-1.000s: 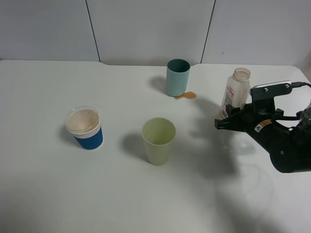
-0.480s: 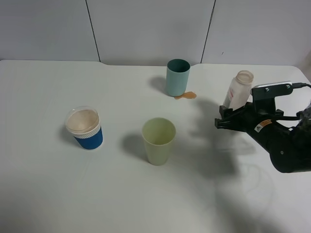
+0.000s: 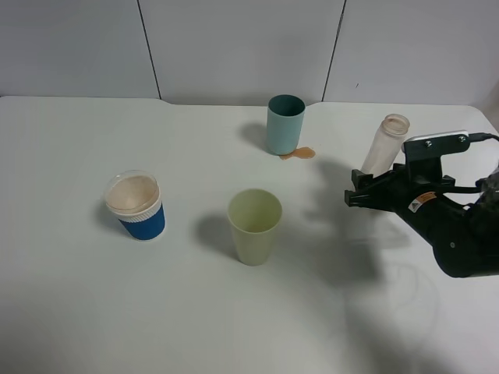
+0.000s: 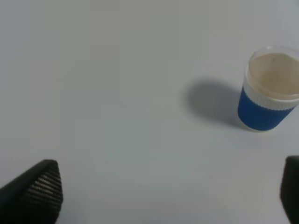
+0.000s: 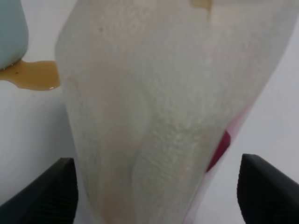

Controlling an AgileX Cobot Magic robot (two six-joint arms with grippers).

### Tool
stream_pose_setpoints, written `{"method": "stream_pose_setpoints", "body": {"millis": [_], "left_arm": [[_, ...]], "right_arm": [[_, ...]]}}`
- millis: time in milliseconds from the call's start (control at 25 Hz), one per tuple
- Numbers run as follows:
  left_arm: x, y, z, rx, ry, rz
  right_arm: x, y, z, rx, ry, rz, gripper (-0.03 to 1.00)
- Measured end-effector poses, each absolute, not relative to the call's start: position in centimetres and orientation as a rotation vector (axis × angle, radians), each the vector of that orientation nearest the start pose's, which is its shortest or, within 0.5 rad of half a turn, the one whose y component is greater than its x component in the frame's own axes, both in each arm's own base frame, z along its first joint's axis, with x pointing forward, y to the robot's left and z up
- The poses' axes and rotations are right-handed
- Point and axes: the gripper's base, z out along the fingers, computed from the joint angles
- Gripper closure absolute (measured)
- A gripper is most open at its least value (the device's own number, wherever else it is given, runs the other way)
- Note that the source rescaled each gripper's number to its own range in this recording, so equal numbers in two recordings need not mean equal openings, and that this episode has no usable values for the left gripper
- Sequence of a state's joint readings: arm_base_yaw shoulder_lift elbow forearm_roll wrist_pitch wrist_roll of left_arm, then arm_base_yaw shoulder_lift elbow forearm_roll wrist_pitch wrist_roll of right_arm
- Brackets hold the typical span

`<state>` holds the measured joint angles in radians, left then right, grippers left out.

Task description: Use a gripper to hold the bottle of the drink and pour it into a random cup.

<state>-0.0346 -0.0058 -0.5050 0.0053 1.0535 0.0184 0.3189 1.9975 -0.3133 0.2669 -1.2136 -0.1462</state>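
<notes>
right gripper point(image 5: 159, 196) jaws apart around tilted bottle point(image 3: 383, 145) not clamped, near tabletop point(image 3: 78, 296) right edge, brown drink point(image 3: 299, 153) puddle beside teal cup point(image 3: 284, 124), left gripper point(image 4: 168, 196) jaws apart

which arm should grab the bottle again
The right. Its gripper stands open right at the bottle, whose body fills the right wrist view between the fingers. The left gripper is open over bare table near the blue cup, far from the bottle.

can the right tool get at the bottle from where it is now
Probably yes: the right tool is open with the bottle standing between its fingers, nothing between them; the yellow-green cup sits well clear.
</notes>
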Motion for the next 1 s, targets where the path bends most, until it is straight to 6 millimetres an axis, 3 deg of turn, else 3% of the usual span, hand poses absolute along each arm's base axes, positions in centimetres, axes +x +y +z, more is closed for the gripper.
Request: {"method": "stream_pose_setpoints", "body": {"millis": [560, 1000], "left_arm": [[-0.6, 0.1, 27.9, 0.053, 2.026, -0.004], [-0.6, 0.1, 27.9, 0.053, 2.026, -0.004]], "right_arm": [[23.8, 5.5, 12.1, -0.157, 1.803, -0.035, 0.28], [23.1, 5.0, 18.1, -0.085, 1.567, -0.010, 0.28]]}}
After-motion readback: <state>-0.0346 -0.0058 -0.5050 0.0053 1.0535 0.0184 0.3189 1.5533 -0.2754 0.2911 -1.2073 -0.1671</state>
